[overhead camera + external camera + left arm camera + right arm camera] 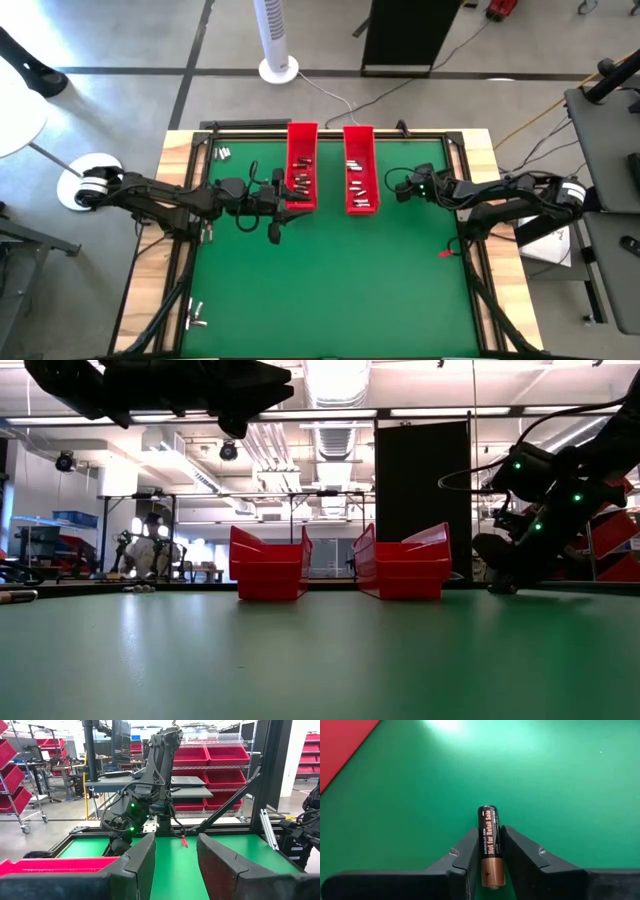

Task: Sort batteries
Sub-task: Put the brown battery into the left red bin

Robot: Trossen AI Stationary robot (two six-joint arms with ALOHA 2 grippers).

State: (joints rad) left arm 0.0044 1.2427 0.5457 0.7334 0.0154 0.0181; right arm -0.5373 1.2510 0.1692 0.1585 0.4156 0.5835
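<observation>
Two long red trays point(302, 165) point(360, 170) stand side by side at the table's far middle, with several small batteries in each. Just right of the right tray, my right gripper point(393, 186) slants down to the green mat, part open around one black-and-copper battery point(488, 845). My left gripper point(175, 855) hangs level, open, high over the table by the left tray's near end, with nothing between its fingers. Loose batteries lie on the mat at the far left point(222, 153) and the near left point(195, 318). My right gripper has the battery's two long sides point(492, 862) between its two fingers point(465, 855), which lie along it. The fingers slant down from the table's right side. The black minus end point(487, 812) sticks out past the fingertips. The battery rests on the mat.
A small red tag hangs from the right arm's cable near the mat's right edge. Black frame rails point(470, 250) run along the table's sides. The wide green mat point(330, 290) stretches across the near half.
</observation>
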